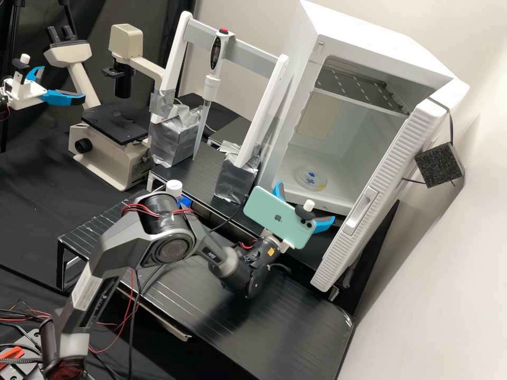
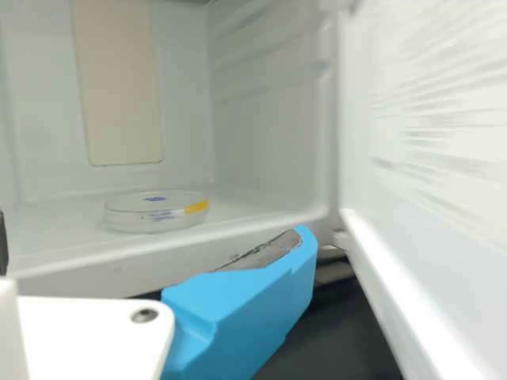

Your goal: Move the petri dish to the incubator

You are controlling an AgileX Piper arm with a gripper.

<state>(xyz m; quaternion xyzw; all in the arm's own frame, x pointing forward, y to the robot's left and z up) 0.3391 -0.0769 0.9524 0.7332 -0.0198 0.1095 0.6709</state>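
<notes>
"Where's the round, clear petri dish [image 1: 310,180]?"

"Inside the white, box-shaped incubator [image 1: 372,50], lying flat on its floor. There are blue marks on the dish and a yellow patch at its edge."

"And around it?"

"Behind it, a beige rectangular panel [image 1: 319,113] on the back wall. Above, a perforated metal shelf [image 1: 364,87]. The ribbed white door [image 1: 388,158] stands open."

"How's the blue-fingered white hand [image 1: 306,201]?"

"Open, fingers spread well apart, just outside the doorway. The wrist view has a blue finger [image 2: 245,305] near the incubator's front edge, the dish beyond it. A mint-green phone [image 1: 272,214] is at the arm's wrist."

"Anything further out?"

"A white bottle cap [image 1: 174,187] behind the dark grey arm [image 1: 127,237]. Then a white-and-grey frame [image 1: 182,39] with silver-wrapped feet, and a white pipette [image 1: 212,82] with a red top, its tip pointing down. Beyond that, a cream microscope [image 1: 127,42] with a flat black stage [image 1: 113,124]."

"What's under the arm's wrist?"

"A low black platform [image 1: 253,332] with a ridged top."
</notes>
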